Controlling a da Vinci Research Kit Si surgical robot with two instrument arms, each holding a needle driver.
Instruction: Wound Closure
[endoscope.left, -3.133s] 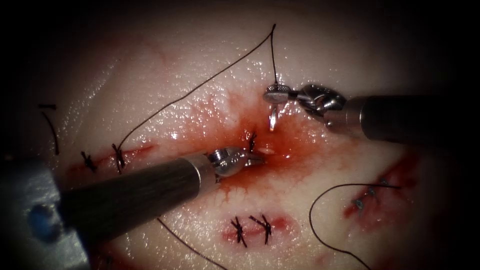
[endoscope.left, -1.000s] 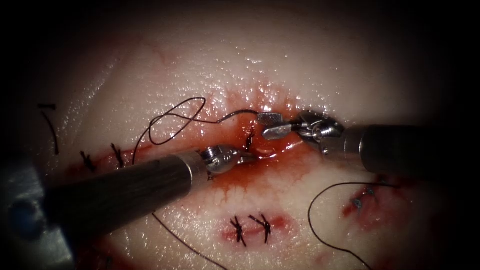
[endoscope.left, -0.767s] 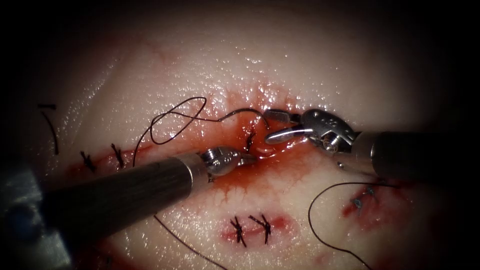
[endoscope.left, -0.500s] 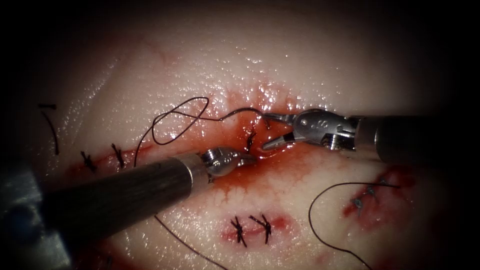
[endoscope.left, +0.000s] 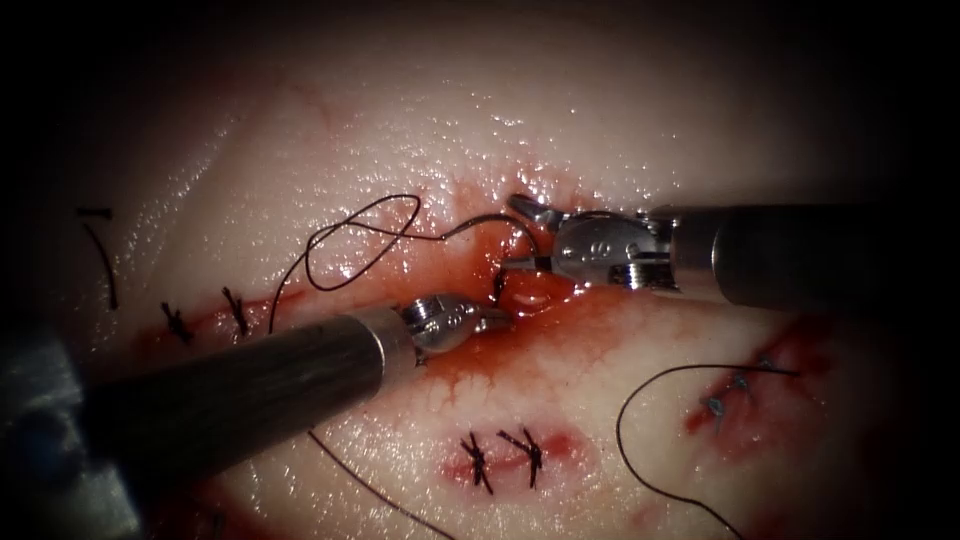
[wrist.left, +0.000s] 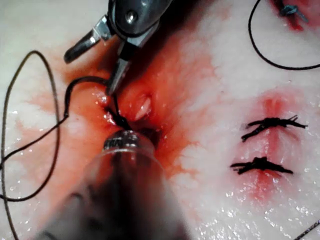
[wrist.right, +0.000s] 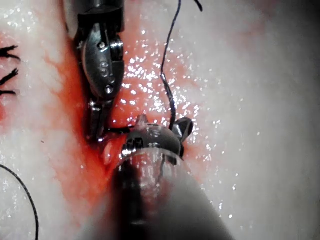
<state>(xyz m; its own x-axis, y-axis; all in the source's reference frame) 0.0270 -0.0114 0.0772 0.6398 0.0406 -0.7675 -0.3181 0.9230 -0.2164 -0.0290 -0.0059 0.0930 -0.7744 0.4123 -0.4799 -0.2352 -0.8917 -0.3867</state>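
Two risks stand out to me from the console. First, the right arm's steel needle-driver end effector (endoscope.left: 512, 235) is spread wide around the thick end of the curved steel needle (endoscope.left: 480, 222). If I close it there, or skewed across the curve, the needle could swivel or spring loose onto the wet, pale pork tissue (endoscope.left: 600, 130). Second, the black suture thread (endoscope.left: 350, 228) lies in a slack loop left of the needle. Any careless sweep could snag that loop or knot it on itself. Red fluid (endoscope.left: 470, 370) pools around the gaping red cut (endoscope.left: 535, 292) and hides its edges, so I could easily misjudge a bite there.

The right end effector holds nothing. In the left wrist view its lower jaw tip sits right at the needle's end, touching or nearly so. The other jaw stands clear above it.

The needle lies arched on the tissue just left of the open part of the cut. I cannot tell whether its far end dips into the tissue.

The left arm's steel needle-driver end effector (endoscope.left: 498, 319) reaches in from the left with its jaws pressed together at the cut's near edge. A short length of thread rises from its tip, and I judge it to be pinching that. Two finished black stitches (endoscope.left: 500, 455) sit well below.
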